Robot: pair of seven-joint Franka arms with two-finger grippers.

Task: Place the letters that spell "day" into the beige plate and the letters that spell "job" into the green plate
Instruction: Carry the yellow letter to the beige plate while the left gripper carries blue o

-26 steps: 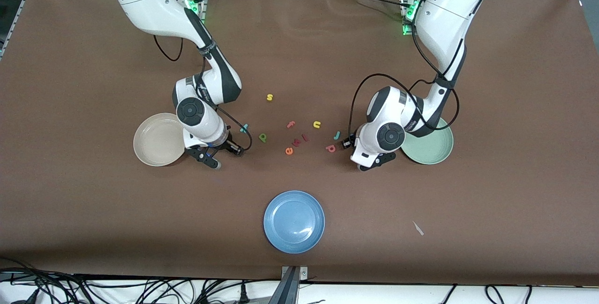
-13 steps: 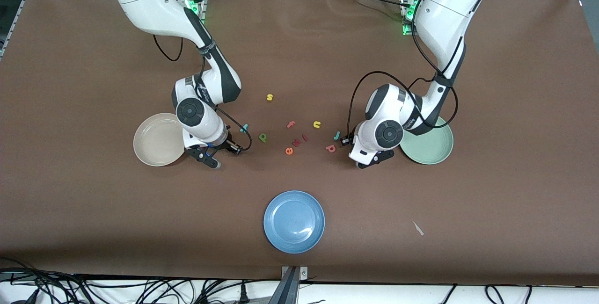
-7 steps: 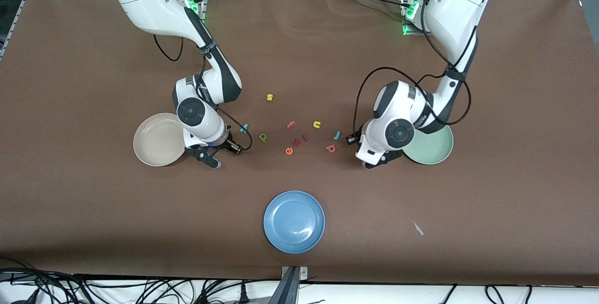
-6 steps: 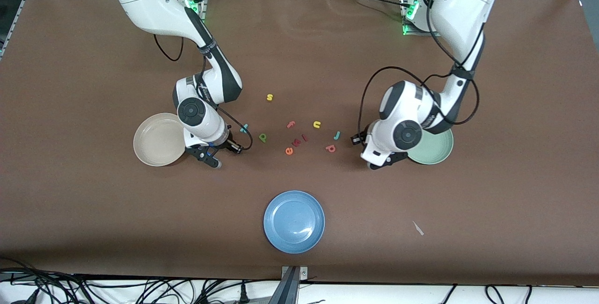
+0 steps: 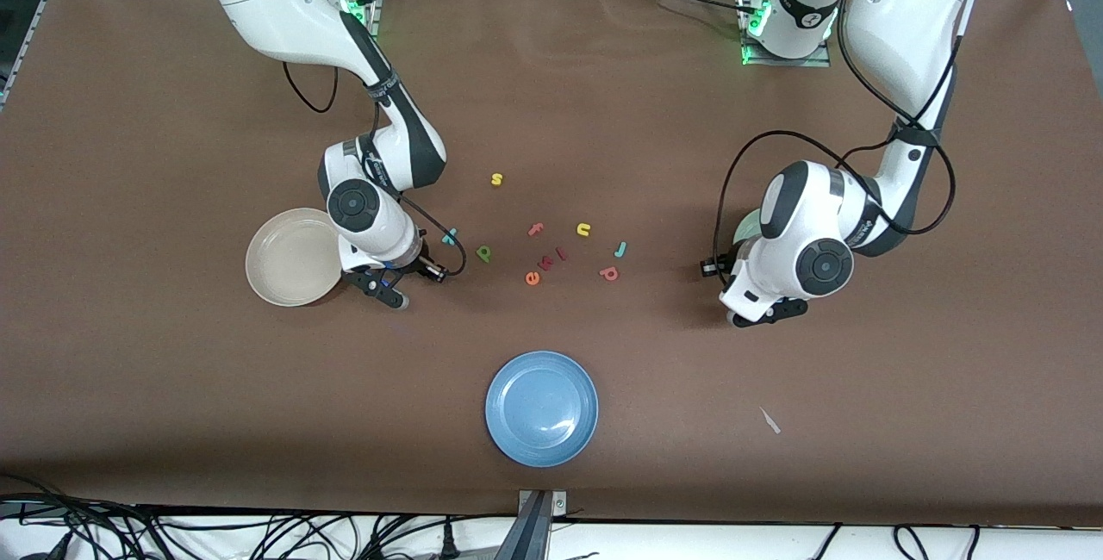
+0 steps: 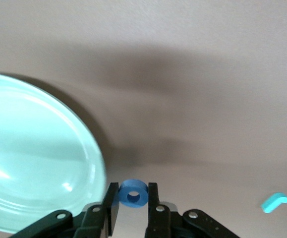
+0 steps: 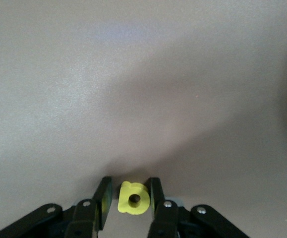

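Progress: no letter seen in either plate. Beige plate (image 5: 291,257) bare where visible, its edge toward the right arm partly covered by that arm's wrist. Green plate (image 6: 34,158) bare in the left wrist view; in the front view nearly all hidden under the left arm, only a sliver showing.

Left gripper (image 6: 133,197) clamped on the dark blue o (image 6: 134,194), just beside the green plate's rim, over bare desk (image 5: 172,388); not yet over the plate. Right gripper (image 7: 129,197) closing on the yellow round-bodied letter (image 7: 133,199), low over the desk near the beige plate; lifted or resting, cannot tell.

Untouched on the desk between the arms: teal y (image 5: 449,237), dark green d-shaped letter (image 5: 483,253), light blue j (image 5: 620,248), salmon-red b-shaped letter (image 5: 609,272).

Judgement: one of six letters in hand, a second at the right gripper, lifted or not, none delivered; one drop, the second letter's pickup or drop, and four more pickups outstanding.

Not for sorting: yellow s (image 5: 496,179), yellow u (image 5: 583,230), orange e (image 5: 532,278), blue plate (image 5: 541,407).
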